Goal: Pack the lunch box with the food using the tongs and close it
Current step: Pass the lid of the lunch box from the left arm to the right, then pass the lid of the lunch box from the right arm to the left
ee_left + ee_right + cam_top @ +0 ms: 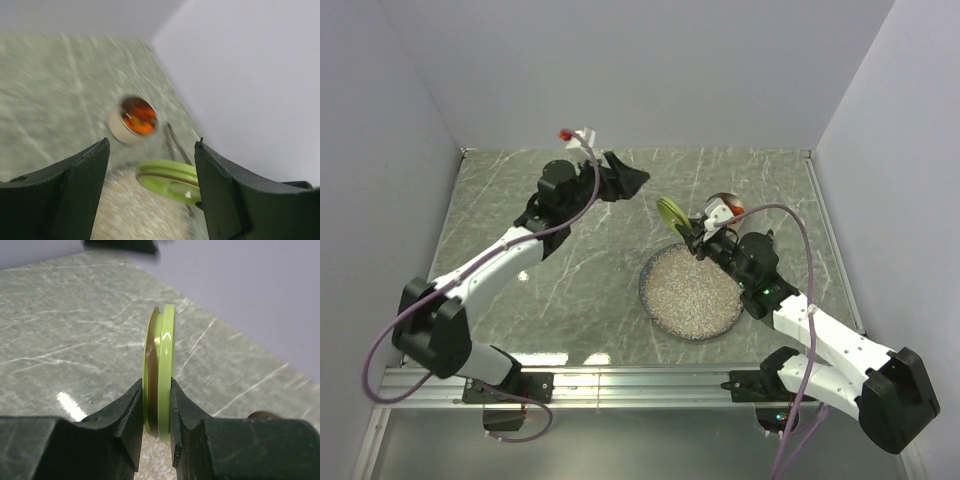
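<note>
No readable writing is showing.
Nothing legible is appearing on the lime-green lid [162,365], the lunch box [116,129], the speckled plate [692,292] or the marbled worktop [570,300] in any view.

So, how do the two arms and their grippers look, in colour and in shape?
The left arm and the right arm have white tube-like links between chunky black joints. A loose mauve cable runs along each arm. The left gripper and the right gripper each have two thick, matt dark fingers. A small green light shows on the right arm.
</note>
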You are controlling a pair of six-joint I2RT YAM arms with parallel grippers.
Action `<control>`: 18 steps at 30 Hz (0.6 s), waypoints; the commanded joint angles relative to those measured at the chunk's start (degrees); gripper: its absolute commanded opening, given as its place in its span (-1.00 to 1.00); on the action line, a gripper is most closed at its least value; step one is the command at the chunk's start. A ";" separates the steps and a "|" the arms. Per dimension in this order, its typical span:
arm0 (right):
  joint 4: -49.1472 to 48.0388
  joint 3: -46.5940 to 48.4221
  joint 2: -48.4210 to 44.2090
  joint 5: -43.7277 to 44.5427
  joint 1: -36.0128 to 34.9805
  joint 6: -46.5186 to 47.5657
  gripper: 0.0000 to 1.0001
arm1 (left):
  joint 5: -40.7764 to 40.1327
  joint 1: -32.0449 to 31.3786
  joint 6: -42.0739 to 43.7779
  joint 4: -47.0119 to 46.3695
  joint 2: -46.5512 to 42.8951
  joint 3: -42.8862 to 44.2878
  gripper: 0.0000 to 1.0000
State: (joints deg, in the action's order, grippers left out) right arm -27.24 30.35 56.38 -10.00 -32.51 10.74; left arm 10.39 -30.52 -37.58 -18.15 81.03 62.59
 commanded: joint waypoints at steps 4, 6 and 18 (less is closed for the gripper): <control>-7.12 0.23 -0.40 8.67 -6.59 12.71 -1.00 | 22.48 -0.41 -14.43 -3.81 6.94 1.40 0.50; -7.30 0.94 1.09 12.80 -8.61 15.87 -1.00 | 21.69 -0.41 -15.24 -4.78 6.59 -0.27 0.52; -12.92 2.70 9.09 29.06 -17.05 27.21 -1.00 | 25.02 -0.41 -21.74 -11.99 7.38 -3.79 0.65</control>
State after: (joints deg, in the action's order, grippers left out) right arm -33.39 30.52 64.42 12.29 -47.57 32.64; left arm 31.73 -30.76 -56.45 -24.32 88.77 58.70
